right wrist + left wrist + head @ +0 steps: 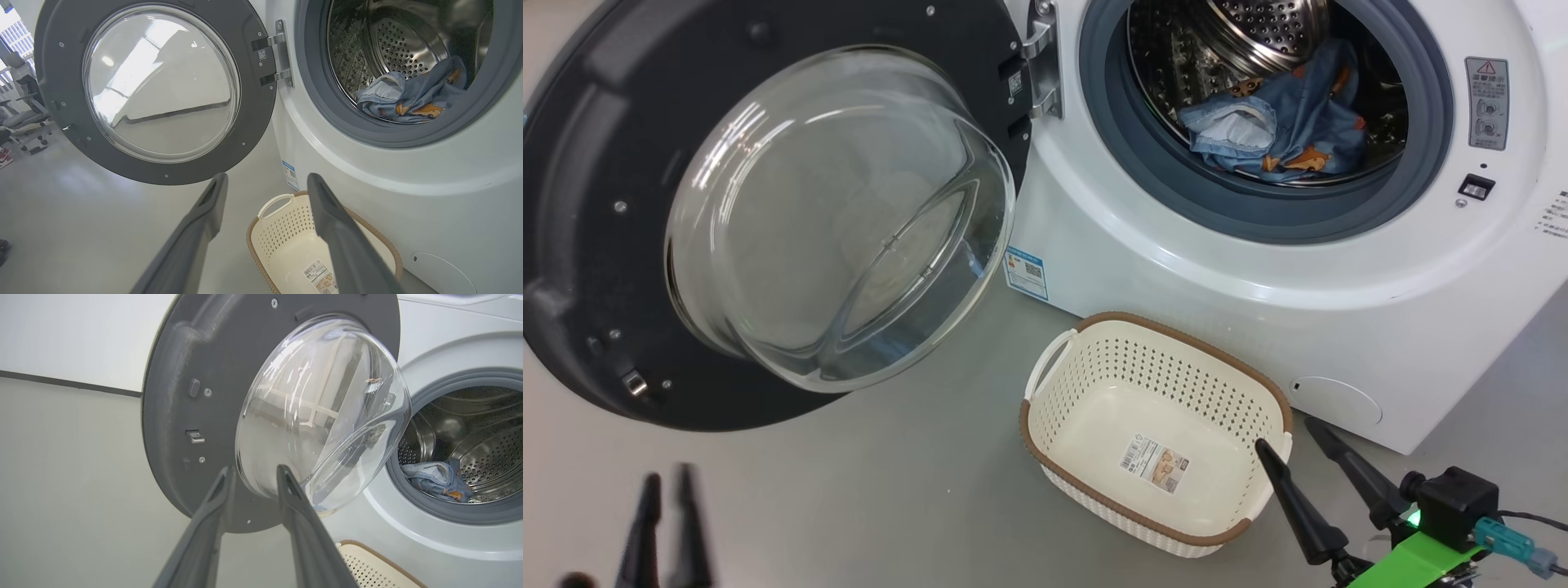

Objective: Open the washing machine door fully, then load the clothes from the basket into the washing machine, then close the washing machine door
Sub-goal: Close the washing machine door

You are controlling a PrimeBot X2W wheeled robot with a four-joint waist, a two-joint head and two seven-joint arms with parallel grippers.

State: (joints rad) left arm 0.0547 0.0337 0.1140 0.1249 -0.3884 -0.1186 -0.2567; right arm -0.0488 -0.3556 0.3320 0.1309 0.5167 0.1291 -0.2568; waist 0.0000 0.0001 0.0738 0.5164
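my left gripper (pixel 255 470) partly spread, empty, pointing at door (pixel 175 416), my right gripper (pixel 266 176) spread wide, empty, over basket (pixel 282 228), basket sticker (pixel 1154 462) barcode, blue washer label (pixel 1026 273) text unreadable

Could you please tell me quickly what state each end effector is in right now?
Left end effector, two long dark fingers: open, narrower gap, holding nothing.
Right end effector, two long dark fingers: wide open, holding nothing.

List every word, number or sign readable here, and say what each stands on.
Warning triangle with exclamation mark: atop the grey sticker on the washing machine; its print is too small to read.
The blue label sticker on the machine's front: too small.
The label sticker on the basket floor: barcode, print blurred.
No words readable.
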